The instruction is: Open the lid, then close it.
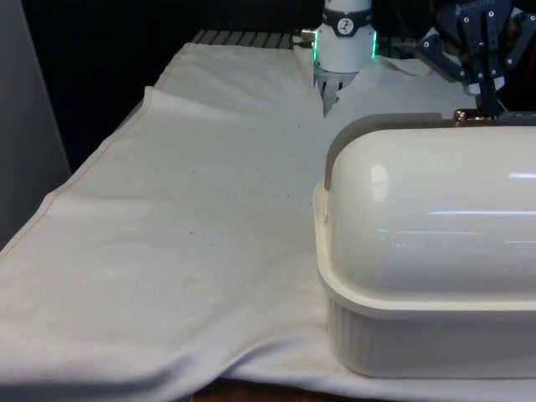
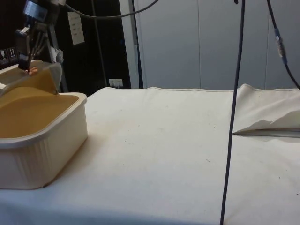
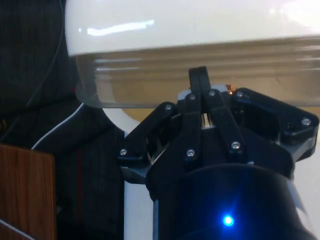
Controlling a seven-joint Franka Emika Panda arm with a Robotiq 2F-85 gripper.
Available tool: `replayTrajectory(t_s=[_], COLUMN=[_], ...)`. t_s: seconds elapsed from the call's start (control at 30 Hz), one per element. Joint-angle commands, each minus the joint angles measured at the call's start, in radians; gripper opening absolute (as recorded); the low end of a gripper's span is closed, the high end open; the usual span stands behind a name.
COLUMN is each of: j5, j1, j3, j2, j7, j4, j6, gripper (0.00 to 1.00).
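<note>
A white cloth (image 1: 167,251) is covering the table, wrinkling near the front view's left edge. Toward the front view's right, a cream plastic bread box with a ribbed base (image 1: 419,335) is sitting on the cloth, its rounded glossy roll-top lid (image 1: 435,218) partly rolled back; in the side view the box (image 2: 42,140) is showing a tan interior, with the lid's edge (image 2: 44,75) standing raised above it. The black two-finger gripper (image 1: 486,96) is hanging over the lid's far edge, just by a small copper-coloured knob (image 1: 462,115). In the wrist view the fingers (image 3: 200,85) are pressing together, closed, seemingly pinching that knob (image 3: 230,90), though the contact is hard to make out.
</note>
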State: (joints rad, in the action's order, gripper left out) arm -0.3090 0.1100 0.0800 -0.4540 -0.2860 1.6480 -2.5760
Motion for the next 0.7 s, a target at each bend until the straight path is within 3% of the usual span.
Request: replayTrajectory(t_s=[0.0,0.27,0.67], j5=[0.000,-0.006,-0.007], j1=[0.000,0.002,0.010], j3=[0.000,0.005,0.022], j2=[0.006,0.065,0.090], j7=[0.000,0.006,0.018], j4=[0.008,0.116,0.211], j6=[0.004,0.009,-0.005], gripper=[0.00,0.00,0.00])
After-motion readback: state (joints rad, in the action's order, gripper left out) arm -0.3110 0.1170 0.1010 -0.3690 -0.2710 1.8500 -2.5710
